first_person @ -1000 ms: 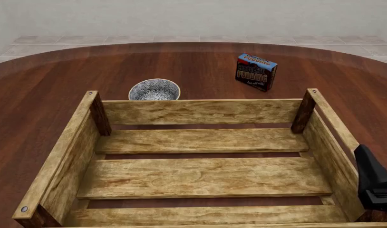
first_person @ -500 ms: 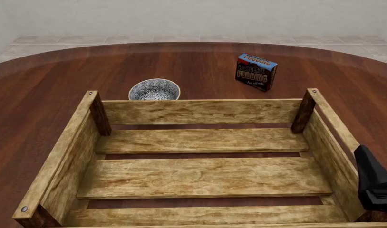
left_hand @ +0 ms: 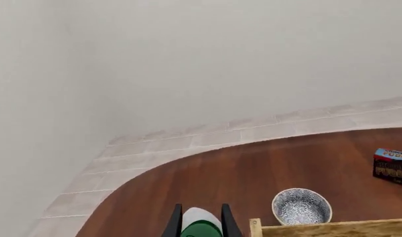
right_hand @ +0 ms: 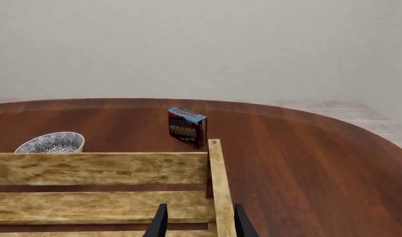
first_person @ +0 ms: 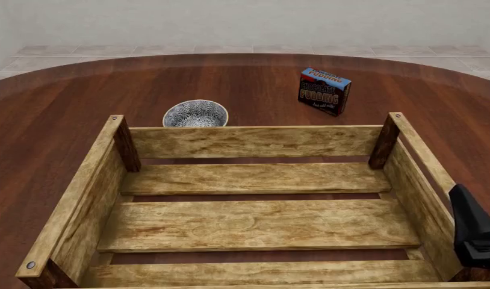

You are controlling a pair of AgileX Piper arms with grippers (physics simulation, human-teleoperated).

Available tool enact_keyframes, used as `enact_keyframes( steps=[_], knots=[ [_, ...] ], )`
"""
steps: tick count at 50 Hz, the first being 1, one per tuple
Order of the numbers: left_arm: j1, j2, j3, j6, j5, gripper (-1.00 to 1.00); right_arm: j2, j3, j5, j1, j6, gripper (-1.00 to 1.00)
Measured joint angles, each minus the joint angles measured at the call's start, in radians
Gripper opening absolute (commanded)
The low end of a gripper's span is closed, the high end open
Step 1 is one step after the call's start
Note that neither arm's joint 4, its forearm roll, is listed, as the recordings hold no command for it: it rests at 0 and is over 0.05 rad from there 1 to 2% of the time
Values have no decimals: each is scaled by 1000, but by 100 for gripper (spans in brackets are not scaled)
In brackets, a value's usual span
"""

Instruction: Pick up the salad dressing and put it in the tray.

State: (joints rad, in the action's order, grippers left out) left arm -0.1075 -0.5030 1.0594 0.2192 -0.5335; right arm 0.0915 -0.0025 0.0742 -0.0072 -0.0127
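Left gripper [left_hand: 201, 228] clamping the salad dressing [left_hand: 200, 226], out of the front camera's sight.

Its dark fingers are pinching the white bottle with its green cap near the wooden crate's [first_person: 253, 141] far left corner. The slatted light-wood crate is lying bare on the glossy table [first_person: 60, 120]. Beyond it are sitting a patterned bowl [first_person: 195, 113] and a pudding box [first_person: 324, 91]. Right gripper [right_hand: 199, 224] is hanging parted above the crate's right wall.
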Motion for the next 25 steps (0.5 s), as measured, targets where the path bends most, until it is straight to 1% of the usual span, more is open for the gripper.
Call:
enact_keyframes(
  steps=[10,25],
  knots=[
    [158,-38,28,35,31,-100,-1,0,-1,-2,2,100],
    [390,-109,15,81,107,-100,-9,-1,-7,-5,4,100]
  ],
)
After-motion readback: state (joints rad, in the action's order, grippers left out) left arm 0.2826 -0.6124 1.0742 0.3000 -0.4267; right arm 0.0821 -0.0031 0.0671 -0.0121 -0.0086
